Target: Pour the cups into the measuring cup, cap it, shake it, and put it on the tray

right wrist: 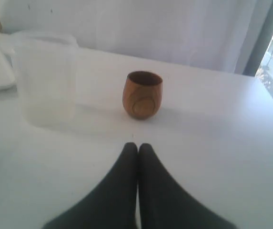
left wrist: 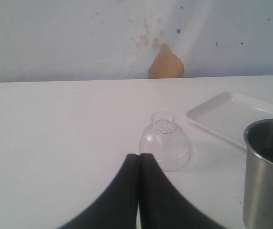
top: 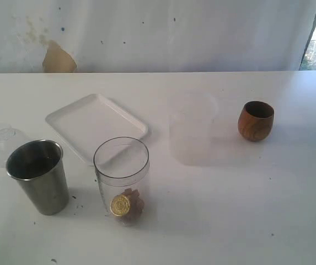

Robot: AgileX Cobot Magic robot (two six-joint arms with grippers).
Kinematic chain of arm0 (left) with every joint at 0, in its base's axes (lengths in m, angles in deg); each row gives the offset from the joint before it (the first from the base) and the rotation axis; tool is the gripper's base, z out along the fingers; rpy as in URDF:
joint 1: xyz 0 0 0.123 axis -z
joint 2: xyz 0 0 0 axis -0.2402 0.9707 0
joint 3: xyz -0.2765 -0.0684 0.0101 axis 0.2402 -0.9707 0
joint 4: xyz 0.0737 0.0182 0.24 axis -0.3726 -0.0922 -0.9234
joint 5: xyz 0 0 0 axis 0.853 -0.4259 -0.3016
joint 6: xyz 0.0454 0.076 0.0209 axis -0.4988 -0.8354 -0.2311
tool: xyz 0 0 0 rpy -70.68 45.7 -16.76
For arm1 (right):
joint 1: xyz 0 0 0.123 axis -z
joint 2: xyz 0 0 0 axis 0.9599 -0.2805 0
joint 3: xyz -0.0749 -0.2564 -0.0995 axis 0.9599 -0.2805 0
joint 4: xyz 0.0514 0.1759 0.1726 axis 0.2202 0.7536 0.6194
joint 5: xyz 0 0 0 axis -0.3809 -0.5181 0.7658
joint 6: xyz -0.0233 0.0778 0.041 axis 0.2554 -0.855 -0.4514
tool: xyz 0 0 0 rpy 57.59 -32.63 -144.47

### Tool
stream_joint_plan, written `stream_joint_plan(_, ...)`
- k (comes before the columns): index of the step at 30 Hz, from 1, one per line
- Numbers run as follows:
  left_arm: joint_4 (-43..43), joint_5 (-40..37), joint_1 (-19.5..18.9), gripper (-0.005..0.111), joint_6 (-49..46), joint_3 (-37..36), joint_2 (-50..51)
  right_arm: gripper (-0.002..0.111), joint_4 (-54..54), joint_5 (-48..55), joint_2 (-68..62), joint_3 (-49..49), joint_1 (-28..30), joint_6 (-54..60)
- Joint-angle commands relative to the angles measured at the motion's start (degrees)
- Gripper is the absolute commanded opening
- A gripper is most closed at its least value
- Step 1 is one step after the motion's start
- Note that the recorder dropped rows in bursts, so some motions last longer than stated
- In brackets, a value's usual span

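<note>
Now at the pouring step: my left gripper [left wrist: 139, 155] and right gripper [right wrist: 137, 145] sit pressed together, empty; I judge the right must spread for the wooden cup [right wrist: 143, 94].

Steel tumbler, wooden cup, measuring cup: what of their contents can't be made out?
Steel tumbler: inside dark in the exterior view; cut by the frame edge in the left wrist view.
Wooden cup: inside shadowed; right wrist view sees it side-on.
Measuring cup: frosted, nothing inside can be made out.
</note>
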Motion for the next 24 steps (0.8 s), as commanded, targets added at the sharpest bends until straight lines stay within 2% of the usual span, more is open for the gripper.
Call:
stream_joint_plan(1, 0.32, 0.66, 0.25, 0.000, 0.00, -0.25, -0.16, 0.000, 0.00, 2.12, 0.22, -0.40, 0.15, 1.29)
stream_joint_plan(24, 0.32, 0.66, 0.25, 0.000, 0.00, -0.25, -0.16, 0.000, 0.00, 3.98, 0.22, -0.40, 0.15, 1.15)
